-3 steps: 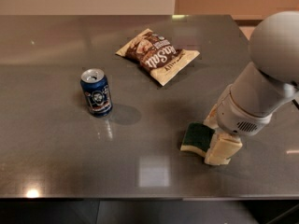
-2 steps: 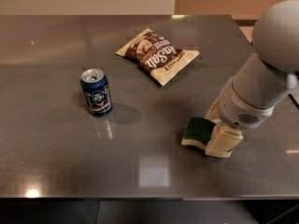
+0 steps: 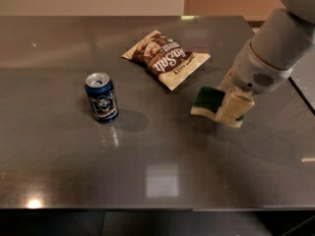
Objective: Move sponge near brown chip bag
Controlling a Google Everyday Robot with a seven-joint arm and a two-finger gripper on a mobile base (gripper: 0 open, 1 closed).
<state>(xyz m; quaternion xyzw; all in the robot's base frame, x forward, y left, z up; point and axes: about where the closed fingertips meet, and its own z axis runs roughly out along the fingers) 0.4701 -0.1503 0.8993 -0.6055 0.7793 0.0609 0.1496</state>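
Note:
The sponge, dark green on top with a pale yellow base, is held in my gripper at the right of the table. The gripper is shut on it, and one cream finger covers its right end. The sponge hangs just above the tabletop and casts a shadow below. The brown chip bag, crinkled brown and cream with white lettering, lies flat a short way to the upper left of the sponge, apart from it.
A blue soda can stands upright at the left middle of the grey table. The table's right edge runs close to my arm. The table's front edge is near the bottom of the view.
My gripper has carried the sponge away from the front of the table, farther back and closer to the brown chip bag. The bag and the can have not moved.

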